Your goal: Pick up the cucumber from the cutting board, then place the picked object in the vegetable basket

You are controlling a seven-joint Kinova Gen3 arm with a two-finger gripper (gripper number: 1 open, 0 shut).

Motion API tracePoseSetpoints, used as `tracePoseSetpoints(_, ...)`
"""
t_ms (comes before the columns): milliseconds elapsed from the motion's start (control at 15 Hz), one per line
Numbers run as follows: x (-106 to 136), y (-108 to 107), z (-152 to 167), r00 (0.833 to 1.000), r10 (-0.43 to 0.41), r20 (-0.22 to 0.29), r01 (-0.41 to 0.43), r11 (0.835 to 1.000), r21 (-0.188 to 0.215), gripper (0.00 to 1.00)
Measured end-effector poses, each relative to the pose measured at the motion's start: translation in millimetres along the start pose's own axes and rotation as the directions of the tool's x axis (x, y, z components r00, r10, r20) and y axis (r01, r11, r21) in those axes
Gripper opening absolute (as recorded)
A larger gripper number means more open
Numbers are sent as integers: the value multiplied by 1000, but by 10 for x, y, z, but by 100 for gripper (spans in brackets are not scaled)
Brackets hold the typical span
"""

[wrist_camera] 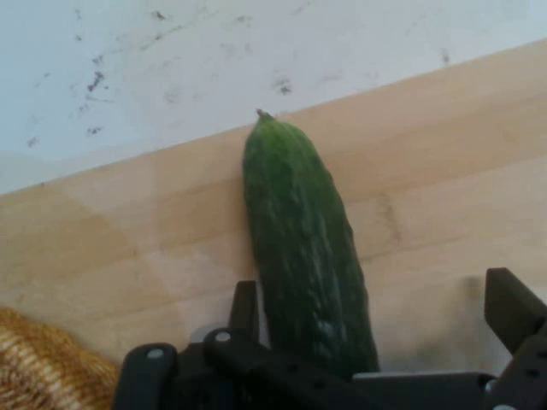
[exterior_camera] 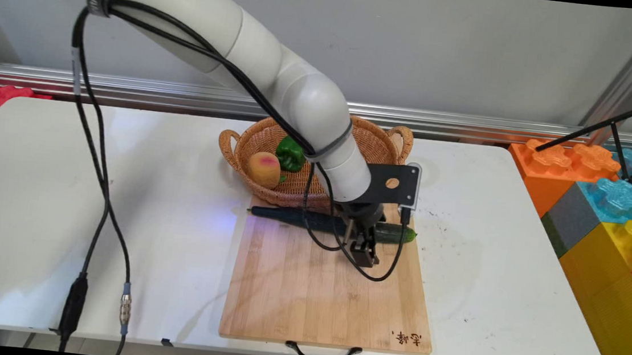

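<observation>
Cutting board (exterior_camera: 311, 297) bears burnt-in characters at one near corner, not legible. End effector (exterior_camera: 366, 249) stands low over the board, fingers (wrist_camera: 513, 307) apart astride a dark green, bumpy cucumber (wrist_camera: 303, 248). Beyond it, the wicker basket (exterior_camera: 373, 139) holds a peach (exterior_camera: 263, 168) and green pepper (exterior_camera: 290, 153). Both views show scuffed bench (wrist_camera: 171, 68).

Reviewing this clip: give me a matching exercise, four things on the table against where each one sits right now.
Things:
1. long dark green cucumber
2. round orange-pink peach
3. black two-finger gripper
4. woven wicker basket

Places:
A. inside the basket, beside a green pepper
B. open, fingers either side of the cucumber
C. behind the bamboo cutting board
D. across the board's far edge

Pairs: 1-D, 2-A, 3-B, 4-C
</observation>
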State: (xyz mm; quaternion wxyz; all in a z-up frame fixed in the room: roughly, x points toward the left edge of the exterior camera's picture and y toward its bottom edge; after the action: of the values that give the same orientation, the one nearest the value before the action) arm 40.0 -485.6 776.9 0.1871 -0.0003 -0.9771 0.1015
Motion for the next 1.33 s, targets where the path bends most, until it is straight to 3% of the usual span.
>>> tracePoseSetpoints(267, 22, -27, 56, 1000, -15, -3, 15, 1000, 16, 100)
tracePoseSetpoints(333, 25, -29, 61, 1000, -19, -4, 19, 1000, 18, 0)
tracePoseSetpoints(867, 13, -5, -46, 999, -43, -8, 43, 998, 41, 0)
tracePoseSetpoints(1333, 50, 390, -652, 990, -142, -16, 141, 990, -16, 0)
